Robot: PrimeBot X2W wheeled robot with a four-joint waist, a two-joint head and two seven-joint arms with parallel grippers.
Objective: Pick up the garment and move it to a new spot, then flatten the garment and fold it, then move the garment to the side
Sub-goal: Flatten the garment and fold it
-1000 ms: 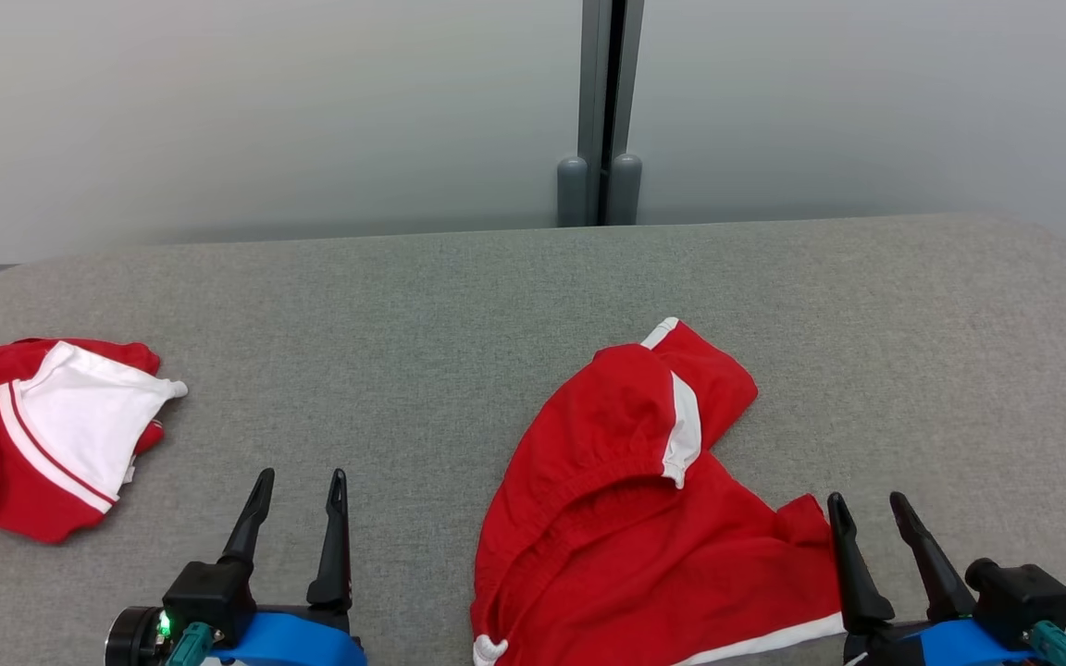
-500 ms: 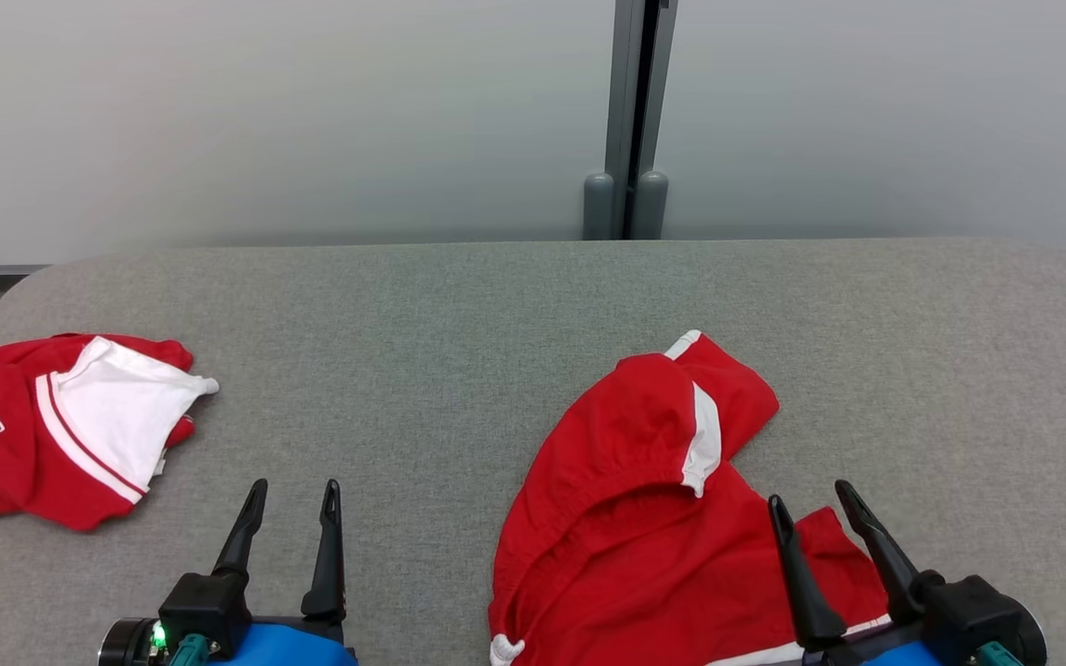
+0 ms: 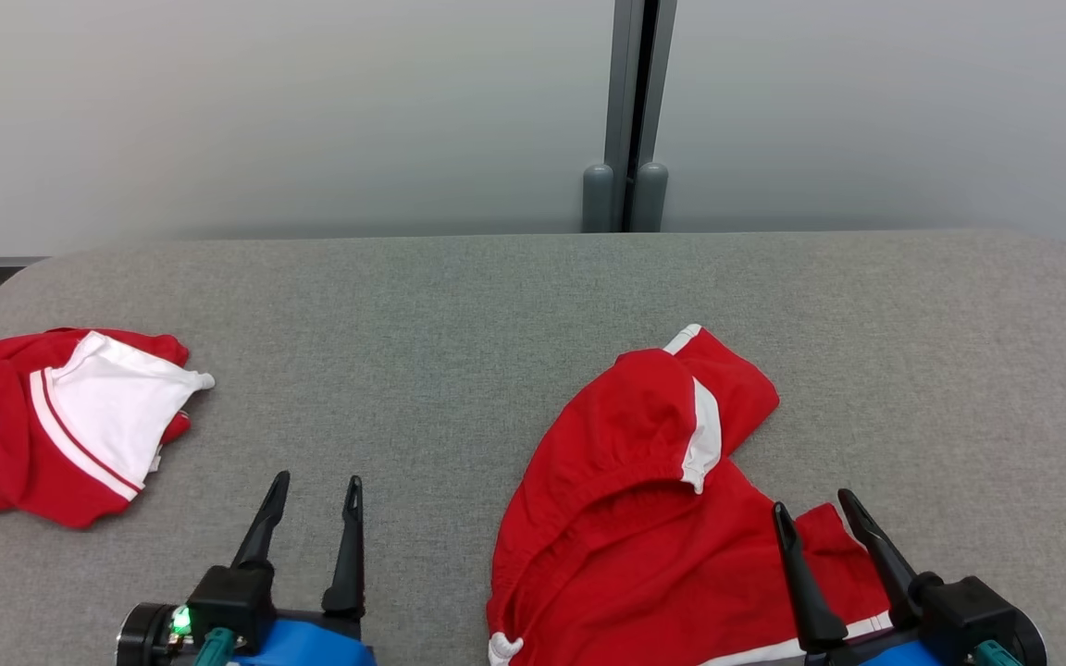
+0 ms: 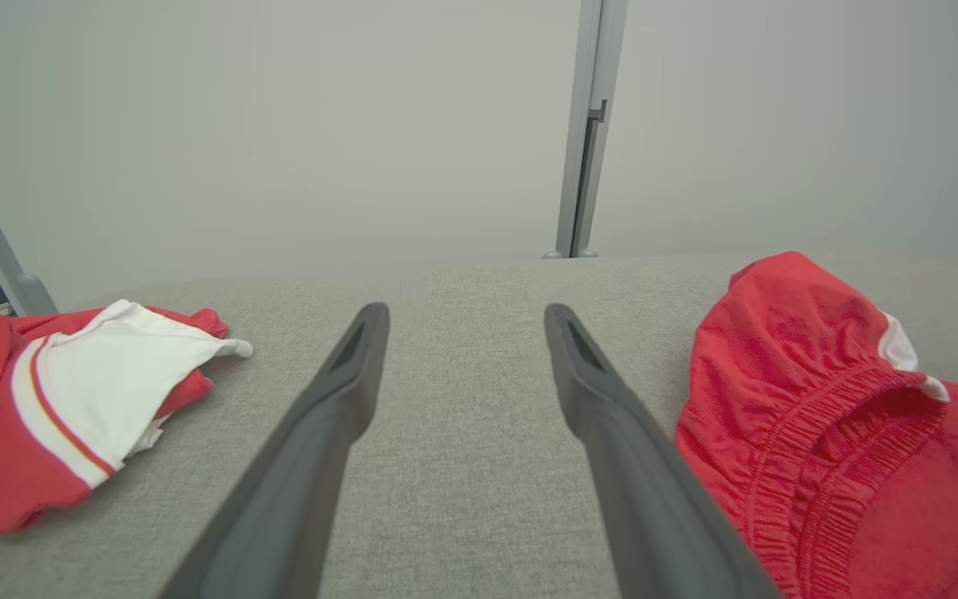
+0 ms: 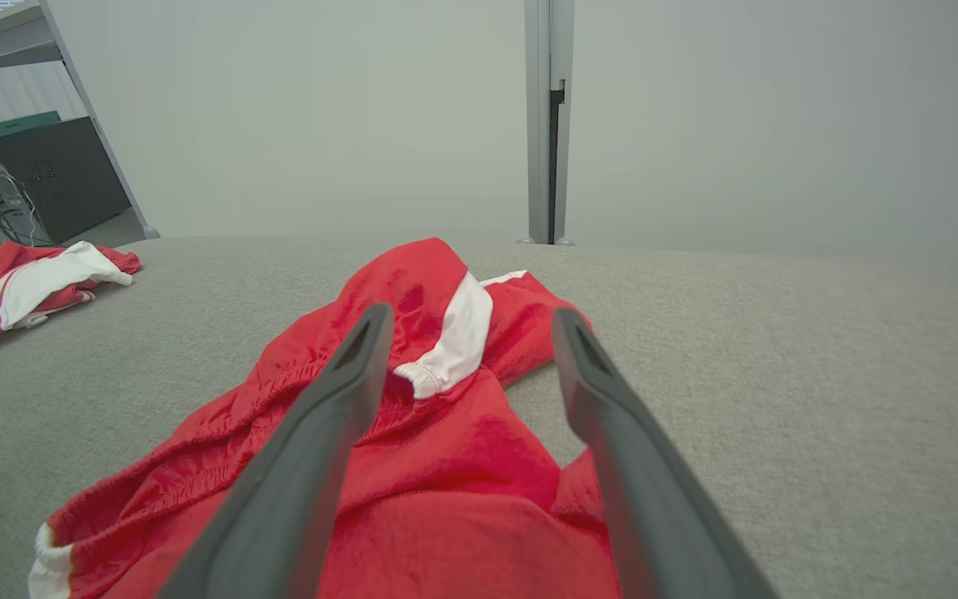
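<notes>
My left hand (image 3: pixel 318 477) was open, its two dark fingers spread apart and pointing away from me over a bare patch of the grey worktop (image 3: pixel 450 324). It held nothing and touched no cloth. My right hand (image 3: pixel 811 499) was open as well, fingers parted and empty.

The red shorts (image 3: pixel 625 518) lay crumpled on the worktop in front of me, toward my right side. The elastic waistband gaped toward me, and one leg with a white side stripe was bunched up and folded over at the far end. A white hem band ran along the near right edge. My right hand's fingers stood over that near right part of the shorts, one on each side of a fold. They did not touch the cloth. The shorts lay just to the right of my left hand, apart from it.

Well off to my left, near the worktop's edge, lay a jersey (image 3: pixel 61 435), red with a white panel and dark lettering, also rumpled. Behind the worktop rose a pale wall (image 3: pixel 311 111) split by a grey upright post (image 3: pixel 625 111).
</notes>
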